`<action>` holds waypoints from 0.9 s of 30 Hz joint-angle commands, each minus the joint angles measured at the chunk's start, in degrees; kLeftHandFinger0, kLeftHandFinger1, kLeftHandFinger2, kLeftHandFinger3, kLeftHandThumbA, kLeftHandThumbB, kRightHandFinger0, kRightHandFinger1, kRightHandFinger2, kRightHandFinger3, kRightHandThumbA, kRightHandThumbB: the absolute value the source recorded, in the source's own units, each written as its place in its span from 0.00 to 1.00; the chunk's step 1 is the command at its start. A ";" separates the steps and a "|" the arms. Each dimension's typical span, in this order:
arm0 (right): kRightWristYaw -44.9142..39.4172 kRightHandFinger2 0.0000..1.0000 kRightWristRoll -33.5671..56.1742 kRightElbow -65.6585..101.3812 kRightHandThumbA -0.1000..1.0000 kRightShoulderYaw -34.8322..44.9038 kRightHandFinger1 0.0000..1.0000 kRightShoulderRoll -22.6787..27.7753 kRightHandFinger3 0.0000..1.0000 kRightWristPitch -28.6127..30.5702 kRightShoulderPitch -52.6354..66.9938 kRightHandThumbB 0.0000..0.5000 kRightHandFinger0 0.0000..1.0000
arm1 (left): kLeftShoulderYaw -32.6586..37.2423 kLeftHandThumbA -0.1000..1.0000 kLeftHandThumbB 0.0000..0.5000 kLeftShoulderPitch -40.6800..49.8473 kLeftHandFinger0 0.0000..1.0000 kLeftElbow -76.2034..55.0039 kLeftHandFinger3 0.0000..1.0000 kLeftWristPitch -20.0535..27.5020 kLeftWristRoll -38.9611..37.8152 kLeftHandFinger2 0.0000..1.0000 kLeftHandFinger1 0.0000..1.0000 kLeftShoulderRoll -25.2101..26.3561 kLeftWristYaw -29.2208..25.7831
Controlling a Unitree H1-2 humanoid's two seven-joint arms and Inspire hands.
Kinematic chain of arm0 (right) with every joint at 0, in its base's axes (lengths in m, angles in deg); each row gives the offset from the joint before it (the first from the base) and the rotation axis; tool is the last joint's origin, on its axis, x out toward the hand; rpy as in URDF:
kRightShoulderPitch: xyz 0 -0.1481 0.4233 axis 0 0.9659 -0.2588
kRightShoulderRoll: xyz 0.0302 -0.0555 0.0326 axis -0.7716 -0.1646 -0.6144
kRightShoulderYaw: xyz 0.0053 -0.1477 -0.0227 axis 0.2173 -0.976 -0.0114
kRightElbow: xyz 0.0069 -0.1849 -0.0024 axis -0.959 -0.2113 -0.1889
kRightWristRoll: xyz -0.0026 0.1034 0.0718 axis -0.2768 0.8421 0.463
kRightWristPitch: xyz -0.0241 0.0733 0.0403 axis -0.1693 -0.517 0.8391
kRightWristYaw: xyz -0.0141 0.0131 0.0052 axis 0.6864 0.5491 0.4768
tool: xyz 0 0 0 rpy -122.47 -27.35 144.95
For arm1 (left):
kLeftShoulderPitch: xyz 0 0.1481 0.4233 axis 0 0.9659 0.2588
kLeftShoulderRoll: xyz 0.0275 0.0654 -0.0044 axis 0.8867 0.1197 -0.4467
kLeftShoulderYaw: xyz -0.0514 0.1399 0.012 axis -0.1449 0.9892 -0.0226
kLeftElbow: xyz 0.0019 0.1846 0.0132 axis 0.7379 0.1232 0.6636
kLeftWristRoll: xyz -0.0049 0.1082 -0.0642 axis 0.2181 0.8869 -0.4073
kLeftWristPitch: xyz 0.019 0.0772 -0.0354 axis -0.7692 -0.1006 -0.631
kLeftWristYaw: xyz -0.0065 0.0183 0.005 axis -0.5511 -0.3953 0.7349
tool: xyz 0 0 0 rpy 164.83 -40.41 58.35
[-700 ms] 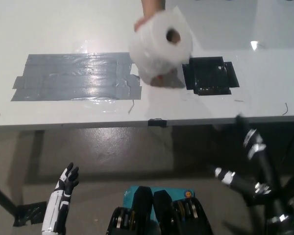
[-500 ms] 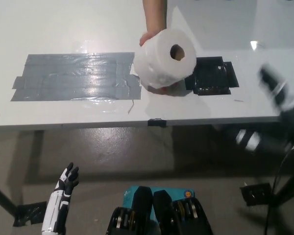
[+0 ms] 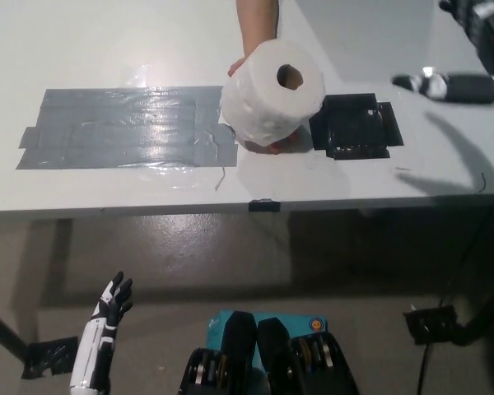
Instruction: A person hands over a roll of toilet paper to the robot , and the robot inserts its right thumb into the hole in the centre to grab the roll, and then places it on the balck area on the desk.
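While the toilet paper roll (image 3: 272, 95) is held out by a person's hand (image 3: 257, 49) above the tabletop (image 3: 107, 41), just left of the black area (image 3: 354, 126), no handover is made yet. Well apart at upper right, the right hand (image 3: 465, 49) is empty, fingers spread; insertion and placing remain. At lower left, the left hand (image 3: 109, 309) rests open.

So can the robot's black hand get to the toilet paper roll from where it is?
Probably yes. The black right hand is up over the table's right side, and only the flat black area and bare table lie between it and the roll. The person's hand holds the roll with its hole facing up.
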 commanded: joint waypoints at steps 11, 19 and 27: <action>-11.38 1.00 -7.92 -44.17 0.95 -13.33 1.00 -5.23 1.00 -4.80 -33.24 0.64 1.00 | 0.75 0.98 0.38 -2.20 1.00 -0.58 1.00 3.51 1.69 1.00 1.00 0.46 -0.04; -8.10 1.00 -10.19 -57.04 1.00 -15.28 1.00 -10.38 1.00 0.07 -38.71 0.62 1.00 | 1.35 1.00 0.38 -2.79 1.00 -0.21 1.00 3.90 4.39 1.00 1.00 0.98 -0.71; -5.52 1.00 -12.01 -64.58 1.00 -14.46 1.00 -13.12 1.00 4.94 -41.12 0.66 1.00 | 1.62 1.00 0.39 -2.92 1.00 -0.49 1.00 3.59 5.07 1.00 1.00 0.97 -0.57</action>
